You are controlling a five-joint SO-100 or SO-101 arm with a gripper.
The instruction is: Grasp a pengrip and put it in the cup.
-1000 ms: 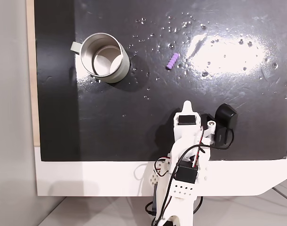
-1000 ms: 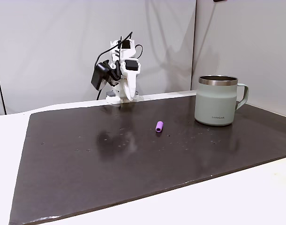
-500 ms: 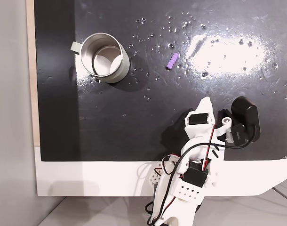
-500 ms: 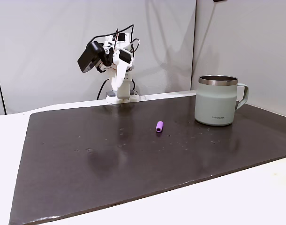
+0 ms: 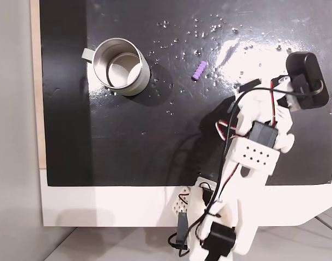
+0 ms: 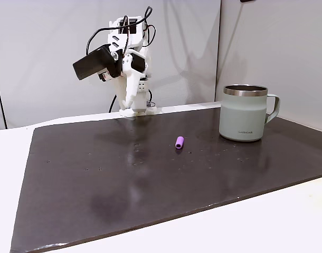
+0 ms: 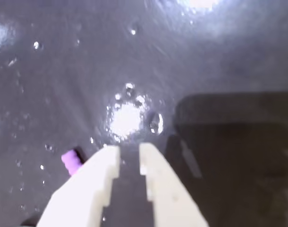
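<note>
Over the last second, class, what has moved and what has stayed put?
The arm unfolded from its tucked pose and swung out over the mat; in the overhead fixed view it went right and up. Its gripper holds nothing, with the fingers closed. The pengrip and the cup stayed where they were.

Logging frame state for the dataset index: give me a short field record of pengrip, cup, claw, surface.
pengrip: light purple, lying on the mat, apart from the cup; also seen in the side fixed view and beside the claw in the wrist view
cup: silvery-grey mug, upright, handle on its left in the top-down fixed view, nothing visible inside
claw: raised above the mat, fingers closed, holding nothing
surface: dark glossy mat with glare and small specks
task state: pengrip not yet grasped
</note>
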